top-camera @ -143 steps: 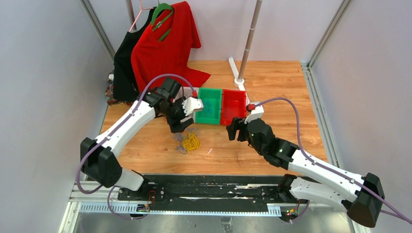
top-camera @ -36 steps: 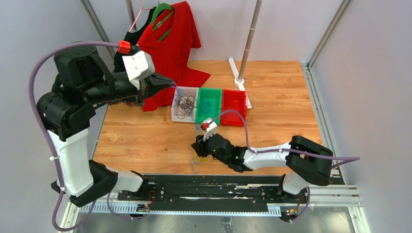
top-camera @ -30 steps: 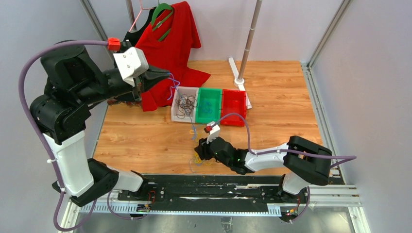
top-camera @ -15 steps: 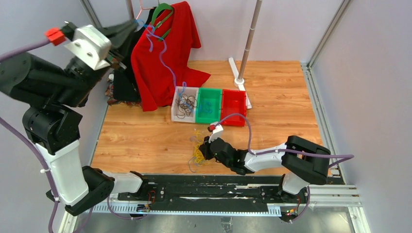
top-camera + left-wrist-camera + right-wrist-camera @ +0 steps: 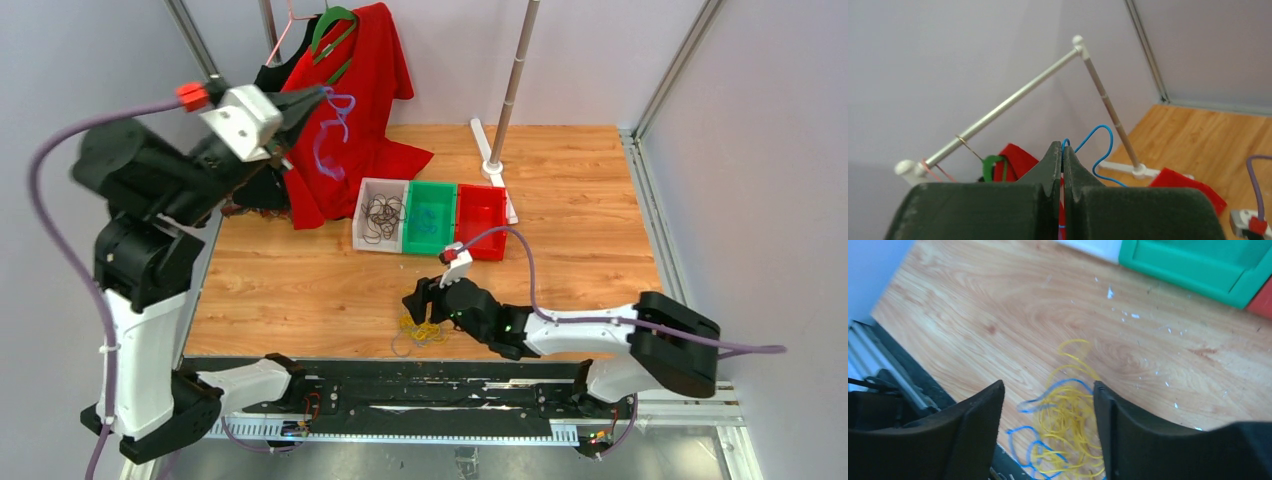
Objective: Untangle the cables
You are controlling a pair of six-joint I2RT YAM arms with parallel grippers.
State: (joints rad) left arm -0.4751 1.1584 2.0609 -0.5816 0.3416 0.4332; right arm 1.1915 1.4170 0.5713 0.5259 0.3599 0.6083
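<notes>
Blue cable [image 5: 1104, 126] aloft, yellow-blue tangle [image 5: 1068, 425] below

Left gripper [image 5: 1063, 148] pinches the blue cable high at 11 o'clock. Right gripper [image 5: 1047, 388] gapes wide over the yellow-blue tangle, 6 o'clock. Wires look light, limp, snag-prone; take a loose outer loop.

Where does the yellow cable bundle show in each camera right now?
Top external: yellow cable bundle near the table's front edge, just below the right claw in the picture.
Right wrist: yellow cable bundle low centre, framed by the open claw, blue strands mixed in.
Left wrist: not in it.
Shared landmark: green bin, beyond the bundle in top and right wrist views.
</notes>
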